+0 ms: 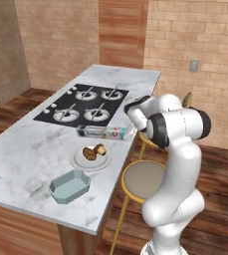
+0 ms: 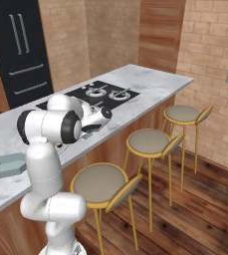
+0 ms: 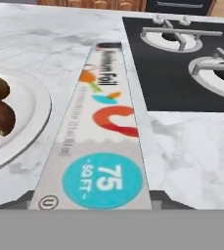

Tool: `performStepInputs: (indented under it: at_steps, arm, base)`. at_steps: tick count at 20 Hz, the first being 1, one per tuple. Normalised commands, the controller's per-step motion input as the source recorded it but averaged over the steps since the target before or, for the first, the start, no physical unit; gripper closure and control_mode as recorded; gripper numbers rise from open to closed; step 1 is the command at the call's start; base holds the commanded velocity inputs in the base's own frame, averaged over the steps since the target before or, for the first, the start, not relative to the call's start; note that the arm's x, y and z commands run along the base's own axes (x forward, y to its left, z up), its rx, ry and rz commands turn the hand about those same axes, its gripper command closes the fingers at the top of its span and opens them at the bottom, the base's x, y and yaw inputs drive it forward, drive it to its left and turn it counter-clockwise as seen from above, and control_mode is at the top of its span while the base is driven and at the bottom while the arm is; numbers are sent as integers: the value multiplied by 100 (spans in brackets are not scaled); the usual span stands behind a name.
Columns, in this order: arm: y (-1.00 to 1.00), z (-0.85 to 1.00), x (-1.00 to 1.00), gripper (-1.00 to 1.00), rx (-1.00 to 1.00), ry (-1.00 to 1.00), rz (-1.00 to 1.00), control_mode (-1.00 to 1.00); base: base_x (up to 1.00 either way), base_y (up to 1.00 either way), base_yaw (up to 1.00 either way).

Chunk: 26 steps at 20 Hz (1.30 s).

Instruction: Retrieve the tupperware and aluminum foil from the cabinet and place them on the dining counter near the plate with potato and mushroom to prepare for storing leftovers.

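Note:
The aluminum foil (image 1: 103, 132) box is held with its near end raised off the dining counter (image 1: 26, 149), between the black cooktop (image 1: 83, 105) and the plate (image 1: 78, 162). My gripper (image 1: 130, 130) is at the box's near end. In the hand view its fingertips (image 3: 20, 201) press both long sides of the aluminum foil (image 3: 101, 146), so the gripper (image 3: 96, 201) is shut on it. Potato and mushroom (image 1: 93, 152) sit on the plate (image 3: 25, 112). The tupperware (image 1: 69, 186) rests on the counter just in front of the plate. The cabinet is partly in view.
Three round yellow-legged stools (image 2: 99, 183) line the counter's near side beside my base. The cooktop (image 3: 182, 63) with raised burner grates lies right beside the foil. A black appliance (image 2: 21, 50) stands against the far wall. Bare marble stretches left of the plate.

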Motion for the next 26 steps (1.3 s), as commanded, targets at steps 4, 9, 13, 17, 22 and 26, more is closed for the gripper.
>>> performStepInputs:
  at_steps: [4,9,13,17,22,26]
  arm:
    - [16,-60,24,-100,0,0,2,-100]
    - [13,-7,-54,-100,-1,0,4,-100]
    - [-10,39,-4,-100,0,0,0,-100]
    - [-3,60,0,-100,0,-5,-4,-100]
    - [0,92,-14,-100,0,-9,-3,-100]
    - [1,98,-77,-100,-7,-17,0,-100]
  base:
    - [0,0,0]
    - [0,0,0]
    - [0,0,0]
    - [0,0,0]
    - [0,0,0]
    - [0,0,0]
